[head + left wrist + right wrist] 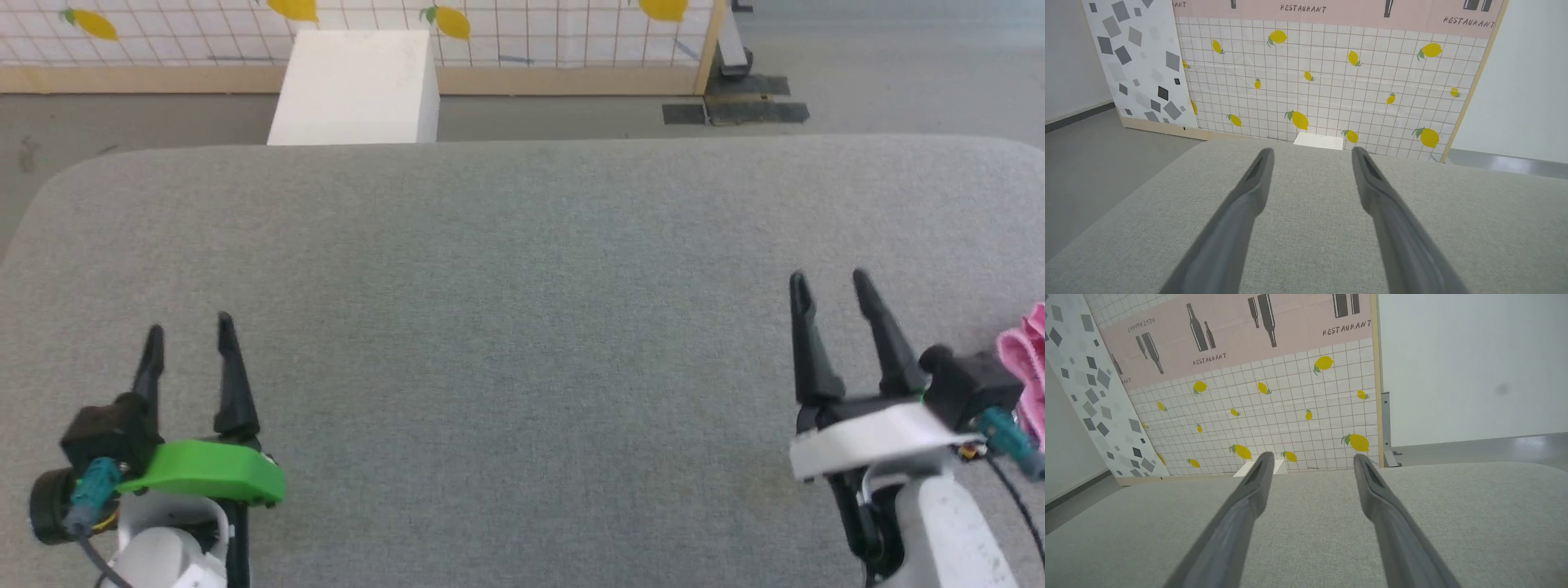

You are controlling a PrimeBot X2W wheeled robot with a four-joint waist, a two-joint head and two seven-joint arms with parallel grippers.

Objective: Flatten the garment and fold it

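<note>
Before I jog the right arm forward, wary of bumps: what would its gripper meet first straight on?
For the right gripper the way looks free across the grey cushion; past its far edge, probably the lemon-print panel; depth unclear.

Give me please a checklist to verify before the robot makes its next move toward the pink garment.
1. left end effector open and holding nothing: ok.
2. right end effector open and holding nothing: ok.
3. garment located: ok, it lies at the right edge of the head view, beside the right wrist.
4. Whole garment in view: not ok, the picture edge cuts it off.
5. Garment already flat: not ok, the part that shows is bunched.
6. Room to spread it on the grey surface: ok, the middle between the two end effectors is bare.
</note>
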